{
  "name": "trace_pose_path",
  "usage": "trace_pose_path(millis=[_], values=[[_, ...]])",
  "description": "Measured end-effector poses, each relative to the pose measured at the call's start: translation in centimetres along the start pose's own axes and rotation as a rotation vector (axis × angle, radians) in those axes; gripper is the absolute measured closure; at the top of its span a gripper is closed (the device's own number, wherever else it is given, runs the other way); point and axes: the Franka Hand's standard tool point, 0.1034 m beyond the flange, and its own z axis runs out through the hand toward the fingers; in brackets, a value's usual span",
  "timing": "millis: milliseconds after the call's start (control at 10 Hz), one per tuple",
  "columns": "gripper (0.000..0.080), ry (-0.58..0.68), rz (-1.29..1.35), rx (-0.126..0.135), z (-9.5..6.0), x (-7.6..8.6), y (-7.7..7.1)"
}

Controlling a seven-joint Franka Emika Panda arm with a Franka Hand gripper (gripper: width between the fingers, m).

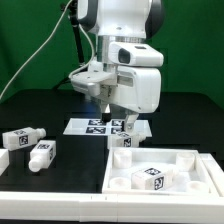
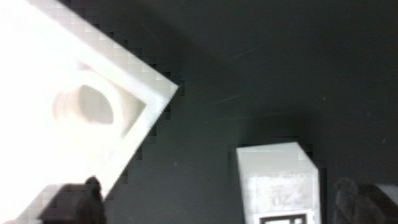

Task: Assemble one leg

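Observation:
A white leg (image 1: 122, 141) lies on the black table just past the far corner of the large white tray-like piece (image 1: 205, 170). My gripper (image 1: 119, 126) is right above this leg, low over the table. In the wrist view the leg (image 2: 281, 180) shows its tag edge and lies between my two dark fingertips (image 2: 71, 205), nearer the far one, with gaps on both sides. The gripper (image 2: 222, 207) is open and holds nothing. The tray-like piece's corner with a round socket (image 2: 80, 100) is beside it.
Two more legs (image 1: 22, 137) (image 1: 42, 153) lie at the exterior view's left. Another tagged leg (image 1: 150, 178) rests inside the tray-like piece. The marker board (image 1: 92, 127) lies behind my gripper. A white raised edge (image 1: 40, 200) runs along the front.

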Motion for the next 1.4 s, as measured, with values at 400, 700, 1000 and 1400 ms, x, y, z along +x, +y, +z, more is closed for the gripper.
trace_pose_path(millis=[400, 700, 1000, 1400], values=[[0.015, 0.016, 0.582, -0.008, -0.2, -2.1, -0.6], [0.015, 0.037, 0.774, -0.058, -0.2, -1.9, 0.2], [0.015, 0.053, 0.953, -0.054, -0.2, -1.8, 0.3], [0.015, 0.105, 1.53, -0.033, -0.4, -3.4, -0.4]])
